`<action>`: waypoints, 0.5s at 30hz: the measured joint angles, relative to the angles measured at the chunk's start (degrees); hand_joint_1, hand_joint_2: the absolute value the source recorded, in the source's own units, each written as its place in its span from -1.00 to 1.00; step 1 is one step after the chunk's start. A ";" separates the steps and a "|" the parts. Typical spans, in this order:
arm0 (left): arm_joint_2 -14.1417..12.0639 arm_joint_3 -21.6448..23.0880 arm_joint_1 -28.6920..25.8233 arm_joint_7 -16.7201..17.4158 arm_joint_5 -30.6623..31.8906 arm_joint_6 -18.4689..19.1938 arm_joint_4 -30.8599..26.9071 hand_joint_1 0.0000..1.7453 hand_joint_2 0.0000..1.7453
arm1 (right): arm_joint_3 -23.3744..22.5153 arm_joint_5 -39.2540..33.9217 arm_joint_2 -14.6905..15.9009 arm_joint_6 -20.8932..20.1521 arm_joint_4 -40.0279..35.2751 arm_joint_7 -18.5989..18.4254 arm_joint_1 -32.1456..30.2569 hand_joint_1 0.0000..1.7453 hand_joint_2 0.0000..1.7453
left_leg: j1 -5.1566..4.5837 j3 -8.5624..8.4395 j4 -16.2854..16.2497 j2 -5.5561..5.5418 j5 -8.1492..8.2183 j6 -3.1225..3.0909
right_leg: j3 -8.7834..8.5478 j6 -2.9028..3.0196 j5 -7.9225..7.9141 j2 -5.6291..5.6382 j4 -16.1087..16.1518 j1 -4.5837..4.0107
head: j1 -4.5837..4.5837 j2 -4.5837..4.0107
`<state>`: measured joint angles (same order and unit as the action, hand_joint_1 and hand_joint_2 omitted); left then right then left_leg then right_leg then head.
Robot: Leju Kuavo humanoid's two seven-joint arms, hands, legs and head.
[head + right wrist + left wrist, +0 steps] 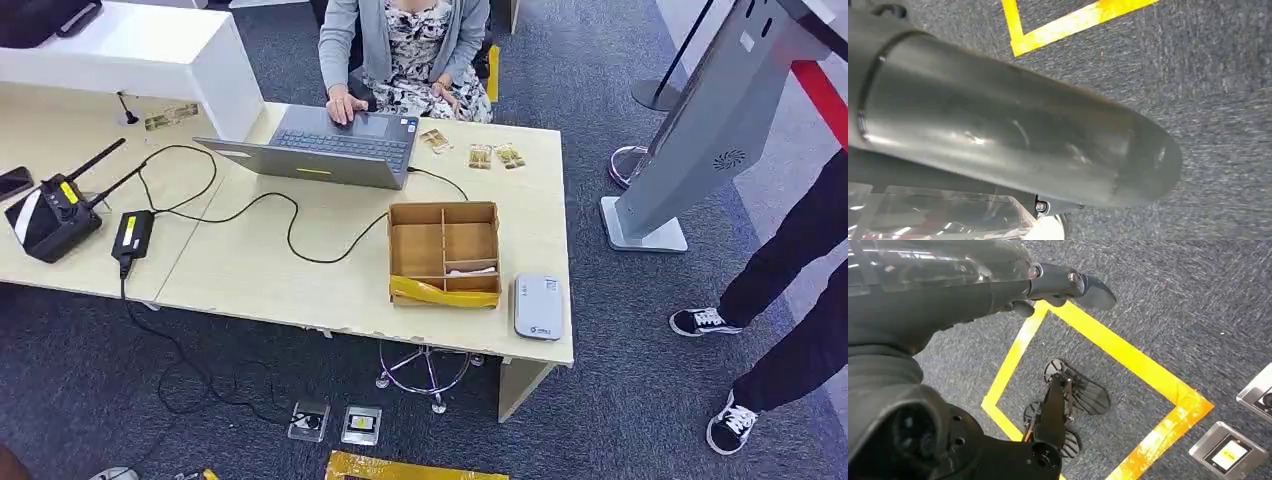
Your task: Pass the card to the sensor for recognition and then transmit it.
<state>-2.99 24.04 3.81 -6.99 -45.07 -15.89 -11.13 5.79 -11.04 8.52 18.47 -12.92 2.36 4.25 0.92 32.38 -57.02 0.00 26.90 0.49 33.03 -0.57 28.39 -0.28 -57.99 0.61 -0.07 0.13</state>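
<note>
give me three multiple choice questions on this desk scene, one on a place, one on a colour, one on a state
1. Where is the grey card reader?
A. beside the cardboard box, near the table's front edge
B. on the laptop
C. on the floor

2. What colour is the floor tape?
A. red
B. yellow
C. blue

3. What state is the laptop in?
A. closed
B. upside down
C. open, with a person's hand on it

Answers: 1 A, the reader lies right of the box; 2 B, the left wrist view shows yellow lines; 3 C, the keyboard shows.
</note>
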 joint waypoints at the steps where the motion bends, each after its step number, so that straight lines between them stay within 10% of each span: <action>1: 0.07 0.00 0.01 0.31 -0.02 -0.28 0.00 -1.00 -1.00 | 0.00 0.17 -0.06 -0.17 0.00 0.06 0.00 -1.00 -1.00 | 0.00 0.00 0.00 0.00 0.00 0.00 | 0.00 0.00 0.00 0.00 0.00 0.00 | 0.00 0.00; 15: 0.83 0.02 0.04 1.38 -0.07 -1.49 0.00 -1.00 -1.00 | 0.09 2.03 -1.60 -1.51 0.07 -2.19 -0.11 -1.00 -1.00 | 0.00 0.00 0.00 0.00 0.00 0.00 | 0.00 0.00 0.00 0.00 0.00 0.00 | 0.00 0.00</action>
<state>-2.16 24.06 3.85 -5.62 -45.13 -17.38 -11.13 5.88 -9.01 6.93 16.96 -12.85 0.17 4.14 0.92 32.38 -57.02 0.00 26.90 0.49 33.03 -0.57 28.39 -0.28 -57.99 0.61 -0.07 0.13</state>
